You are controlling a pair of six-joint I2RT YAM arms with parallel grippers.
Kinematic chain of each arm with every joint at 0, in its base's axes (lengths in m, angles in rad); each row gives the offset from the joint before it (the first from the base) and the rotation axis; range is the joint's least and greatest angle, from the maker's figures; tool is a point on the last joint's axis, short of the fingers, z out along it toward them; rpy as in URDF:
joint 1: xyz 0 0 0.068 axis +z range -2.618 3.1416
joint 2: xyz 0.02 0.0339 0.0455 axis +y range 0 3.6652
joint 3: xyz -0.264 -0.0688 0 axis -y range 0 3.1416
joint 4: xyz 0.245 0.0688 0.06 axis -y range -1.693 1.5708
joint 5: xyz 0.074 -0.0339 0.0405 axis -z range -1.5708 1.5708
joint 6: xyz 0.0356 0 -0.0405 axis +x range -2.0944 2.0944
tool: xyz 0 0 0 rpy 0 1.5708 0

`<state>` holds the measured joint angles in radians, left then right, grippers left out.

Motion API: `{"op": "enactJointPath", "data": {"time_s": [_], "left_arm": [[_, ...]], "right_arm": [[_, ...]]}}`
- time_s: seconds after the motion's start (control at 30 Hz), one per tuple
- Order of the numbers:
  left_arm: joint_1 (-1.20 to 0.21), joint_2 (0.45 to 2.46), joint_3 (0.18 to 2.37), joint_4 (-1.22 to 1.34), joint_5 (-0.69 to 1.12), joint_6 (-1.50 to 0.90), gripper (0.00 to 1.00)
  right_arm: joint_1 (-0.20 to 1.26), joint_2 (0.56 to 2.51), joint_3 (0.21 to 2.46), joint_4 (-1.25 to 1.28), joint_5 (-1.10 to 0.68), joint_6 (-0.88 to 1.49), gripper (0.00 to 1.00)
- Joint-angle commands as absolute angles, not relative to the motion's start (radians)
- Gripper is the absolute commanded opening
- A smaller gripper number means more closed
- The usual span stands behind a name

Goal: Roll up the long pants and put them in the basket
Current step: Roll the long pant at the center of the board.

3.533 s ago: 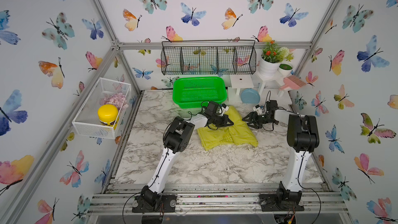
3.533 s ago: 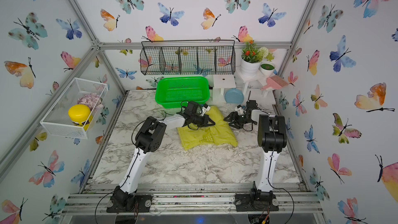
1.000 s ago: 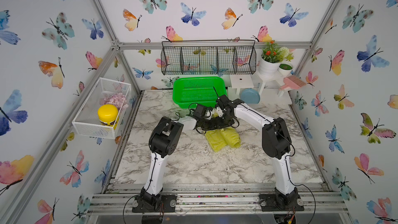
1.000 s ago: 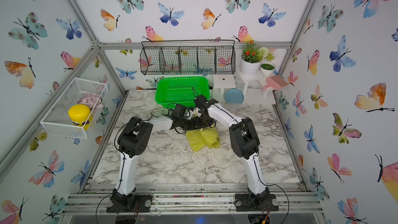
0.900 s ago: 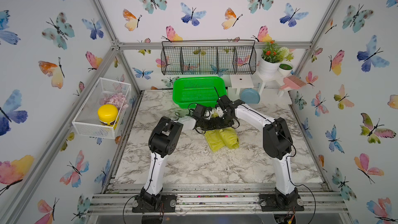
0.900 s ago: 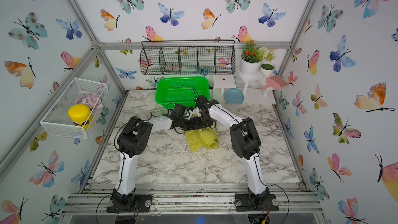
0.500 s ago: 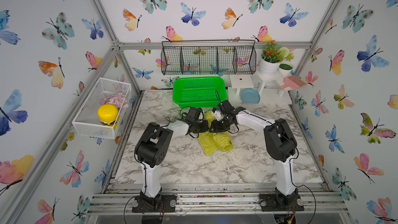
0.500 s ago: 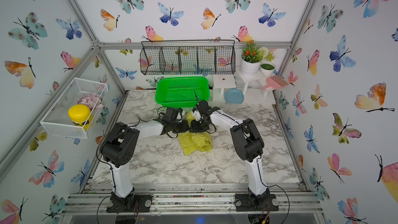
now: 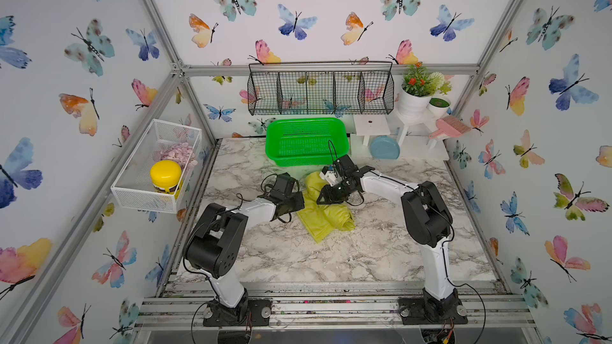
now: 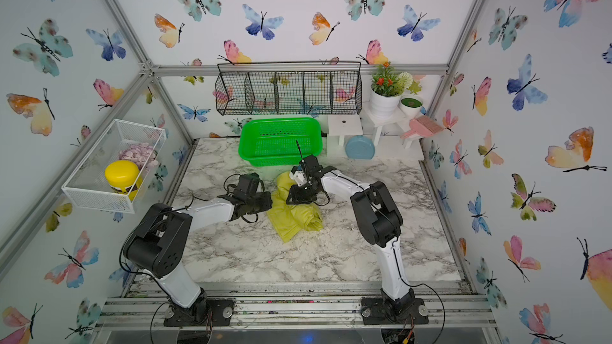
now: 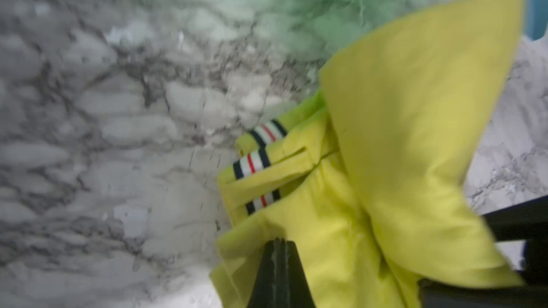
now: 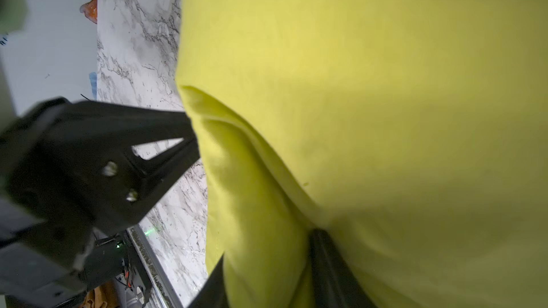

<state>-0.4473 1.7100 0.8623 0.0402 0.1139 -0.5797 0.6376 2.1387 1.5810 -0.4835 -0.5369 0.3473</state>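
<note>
Top views: long pants [image 9: 326, 218] lie bunched mid-table [image 9: 331, 259] near basket [image 9: 298, 160], partly rolled (loosely). Left gripper [image 9: 299, 202] is shut empty just over fabric; right gripper [image 9: 322, 198] is narrowed around a fold. Rolling is judged unfinished.

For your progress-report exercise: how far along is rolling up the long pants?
Done: the long pants are gathered into a loose bundle. In hand: the right claw holds up a fold; the left claw is shut at the edge. Remaining: a tight, even roll; layers gape.

Right jaws' tip (only one) buried under long pants [image 12: 370, 119]
</note>
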Motion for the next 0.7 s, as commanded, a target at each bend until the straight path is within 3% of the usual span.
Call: {"op": "enactJointPath", "data": {"time_s": [0.0, 0.2, 0.4, 0.67], "left_arm": [[-0.453, 1.632, 0.785, 0.032, 0.134, -0.643, 0.00], [-0.427, 1.602, 0.677, 0.150, 0.266, -0.658, 0.00], [-0.428, 1.620, 0.617, 0.455, 0.513, -0.740, 0.00], [-0.465, 1.869, 0.758, 0.480, 0.614, -0.765, 0.00]], "right_arm": [[0.680, 2.239, 1.535, -0.588, -0.540, 0.355, 0.30], [0.680, 2.244, 1.526, -0.575, -0.547, 0.353, 0.03], [0.680, 2.245, 1.542, -0.587, -0.555, 0.347, 0.02], [0.687, 2.222, 1.627, -0.651, -0.566, 0.331, 0.02]]}}
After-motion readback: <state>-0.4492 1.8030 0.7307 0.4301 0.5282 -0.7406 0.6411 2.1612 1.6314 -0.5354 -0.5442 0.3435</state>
